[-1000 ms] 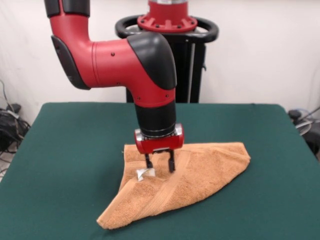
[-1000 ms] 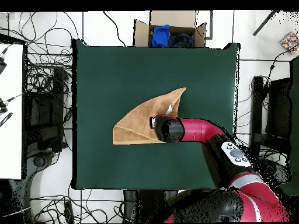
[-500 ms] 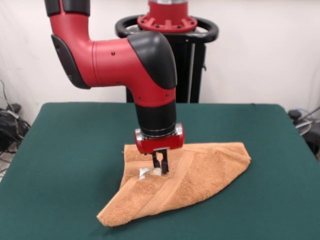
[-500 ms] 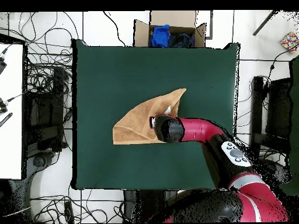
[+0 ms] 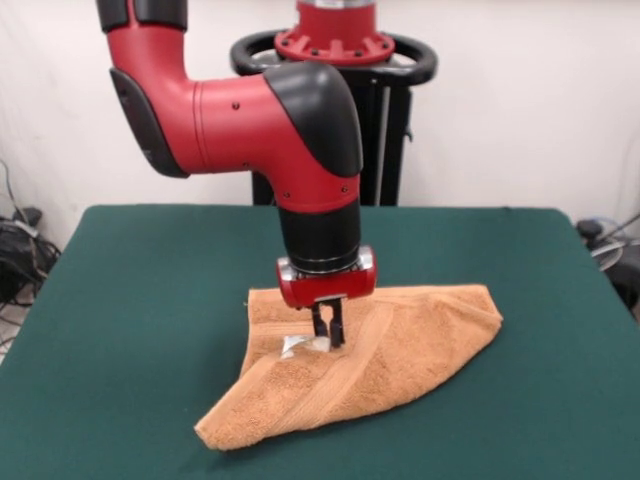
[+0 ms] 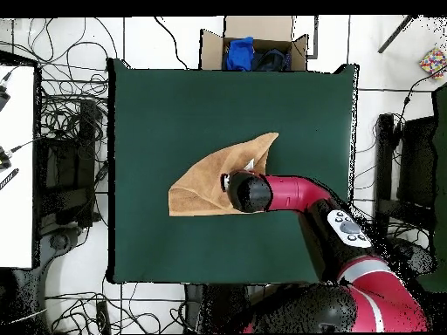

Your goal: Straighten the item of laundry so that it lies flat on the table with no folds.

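The item of laundry (image 5: pixel 420 340), an orange-tan terry towel, lies folded into a rough triangle at the middle of the green table (image 5: pixel 150 300), with a woven band running diagonally across it. My gripper (image 5: pixel 329 333) stands upright on the towel's left part. It is shut, pinching the cloth right beside the small white tag (image 5: pixel 295 346). In the overhead view the towel (image 6: pixel 201 183) points toward the far right, and the arm's wrist (image 6: pixel 247 193) covers its near right part and hides the fingers. The table (image 6: pixel 175 105) is much wider than the towel.
An open cardboard box (image 6: pixel 255 51) with blue and dark cloth sits on the floor past the table's far edge. Cables lie on the floor to the left (image 6: pixel 65 113). The robot's pedestal (image 5: pixel 340 60) stands behind the table.
The fingers, open over the towel a second ago, have shut on the cloth next to the tag. The arm has since shifted slightly to the right in the front view.
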You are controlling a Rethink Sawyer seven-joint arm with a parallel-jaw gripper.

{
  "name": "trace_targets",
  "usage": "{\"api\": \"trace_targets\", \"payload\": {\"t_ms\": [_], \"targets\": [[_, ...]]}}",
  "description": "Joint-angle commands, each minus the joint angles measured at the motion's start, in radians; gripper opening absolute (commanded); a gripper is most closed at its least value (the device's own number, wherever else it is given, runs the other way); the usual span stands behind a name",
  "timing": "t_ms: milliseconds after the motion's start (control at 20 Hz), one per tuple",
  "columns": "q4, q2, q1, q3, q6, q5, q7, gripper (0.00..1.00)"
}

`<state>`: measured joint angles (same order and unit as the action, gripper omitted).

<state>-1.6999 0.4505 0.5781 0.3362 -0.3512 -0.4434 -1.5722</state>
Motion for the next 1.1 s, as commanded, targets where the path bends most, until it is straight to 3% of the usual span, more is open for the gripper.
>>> {"api": "trace_targets", "payload": {"t_ms": [50, 350, 650, 1100], "targets": [[0.028, 0.078, -0.064, 0.023, -0.143, 0.037, -0.054, 0.0], [0.022, 0.183, -0.128, 0.005, -0.291, 0.108, -0.099, 0.0], [0.039, 0.238, -0.176, -0.015, -0.362, 0.139, -0.132, 0.0], [0.046, 0.189, -0.226, -0.045, -0.264, 0.149, -0.196, 0.0]]}}
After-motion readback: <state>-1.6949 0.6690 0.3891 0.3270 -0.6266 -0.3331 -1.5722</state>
